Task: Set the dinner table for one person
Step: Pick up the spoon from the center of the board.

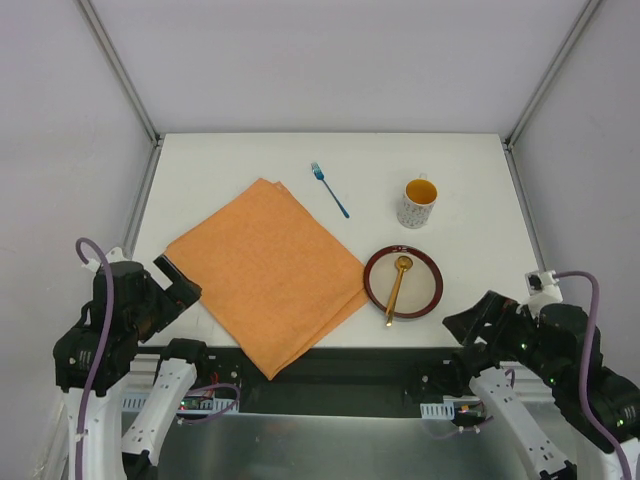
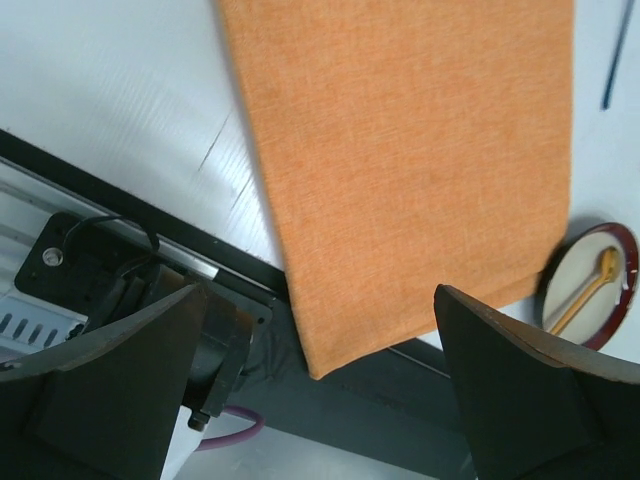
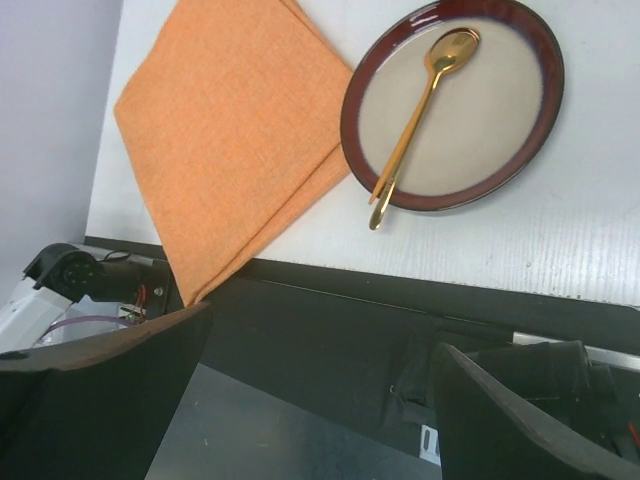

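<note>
The white dinner table [image 1: 460,160] carries an orange placemat [image 1: 265,270], turned like a diamond, with its near corner hanging over the front edge. A dark-rimmed plate [image 1: 422,288] lies to its right with a gold spoon [image 1: 397,288] resting on it. Farther back lie a blue fork [image 1: 330,190] and a patterned mug [image 1: 419,203]. My left gripper [image 1: 178,284] hovers open by the placemat's left corner. The right gripper [image 1: 468,322] stands open just off the front edge, near the plate. Neither holds anything. The wrist views show the placemat [image 2: 400,150] [image 3: 220,120], plate [image 3: 480,110] and spoon [image 3: 415,110].
Grey frame posts [image 1: 120,70] rise at the table's back corners, with white walls around. A black rail [image 3: 400,300] and metal shelf run below the front edge, beside the arm bases and purple cables [image 1: 95,340].
</note>
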Controlling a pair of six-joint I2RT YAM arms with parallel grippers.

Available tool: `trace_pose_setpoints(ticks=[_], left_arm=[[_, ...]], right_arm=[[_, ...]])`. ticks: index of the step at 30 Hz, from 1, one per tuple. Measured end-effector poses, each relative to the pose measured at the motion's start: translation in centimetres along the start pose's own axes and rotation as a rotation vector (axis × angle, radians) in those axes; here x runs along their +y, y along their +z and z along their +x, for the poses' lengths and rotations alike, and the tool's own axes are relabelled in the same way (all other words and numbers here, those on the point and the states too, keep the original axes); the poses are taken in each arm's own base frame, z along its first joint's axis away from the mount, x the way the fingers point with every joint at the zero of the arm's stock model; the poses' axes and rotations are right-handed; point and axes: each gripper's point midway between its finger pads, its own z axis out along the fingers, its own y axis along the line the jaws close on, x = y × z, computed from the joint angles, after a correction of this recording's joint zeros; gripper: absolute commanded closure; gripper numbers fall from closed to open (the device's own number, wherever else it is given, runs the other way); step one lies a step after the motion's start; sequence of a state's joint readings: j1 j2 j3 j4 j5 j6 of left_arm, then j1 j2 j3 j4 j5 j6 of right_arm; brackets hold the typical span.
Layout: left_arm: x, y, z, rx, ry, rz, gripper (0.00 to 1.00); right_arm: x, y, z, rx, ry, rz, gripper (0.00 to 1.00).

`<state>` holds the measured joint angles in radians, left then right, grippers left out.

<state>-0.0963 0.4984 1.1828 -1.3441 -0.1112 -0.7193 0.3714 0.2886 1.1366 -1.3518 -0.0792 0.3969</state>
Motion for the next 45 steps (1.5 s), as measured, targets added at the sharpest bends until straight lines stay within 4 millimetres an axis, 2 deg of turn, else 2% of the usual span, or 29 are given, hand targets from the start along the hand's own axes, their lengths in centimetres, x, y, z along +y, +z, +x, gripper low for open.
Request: trace_pose_setpoints(ticks=[5, 10, 16, 21, 24, 27, 31, 33, 38, 45], left_arm=[[0.9, 2.4, 1.9, 0.118, 0.024, -0.078, 0.01], [1.0, 3.3, 2.2, 0.18, 0.074, -0.118, 0.01], [0.7, 4.6, 1.4, 0.262, 0.114, -0.216, 0.01], [-0.9, 6.5, -0.2, 0.294, 0.045, -0.287, 0.01], [-1.5, 6.9, 0.4, 0.34, 0.015, -0.282, 0.01], [-2.4, 7.2, 1.8, 0.378, -0.018, -0.208, 0.01], [-2.6, 6.9, 4.7, 0.45, -0.077, -0.12, 0.01], [-2.9, 6.6, 5.5, 0.479, -0.088, -0.087, 0.01], [-3.7, 5.9, 5.7, 0.468, -0.092, -0.008, 0.01], [-5.0, 4.0, 5.4, 0.436, -0.092, 0.106, 0.01]], right_arm=[[-0.1, 2.0, -0.5, 0.112, -0.024, 0.094, 0.04], [-0.8, 4.5, -0.6, 0.254, -0.07, 0.204, 0.04], [-1.5, 6.6, -0.3, 0.403, -0.124, 0.288, 0.04], [-1.6, 8.0, 0.0, 0.488, -0.1, 0.341, 0.04], [-1.5, 8.2, -0.2, 0.472, -0.078, 0.347, 0.04], [-1.1, 7.4, -0.3, 0.422, -0.065, 0.308, 0.04], [-0.4, 6.3, 1.0, 0.426, -0.046, 0.225, 0.04], [-0.8, 6.6, 1.4, 0.461, -0.058, 0.242, 0.04], [-2.7, 7.8, 0.7, 0.481, -0.163, 0.346, 0.04], [-0.6, 6.5, -0.4, 0.429, -0.256, 0.211, 0.04]])
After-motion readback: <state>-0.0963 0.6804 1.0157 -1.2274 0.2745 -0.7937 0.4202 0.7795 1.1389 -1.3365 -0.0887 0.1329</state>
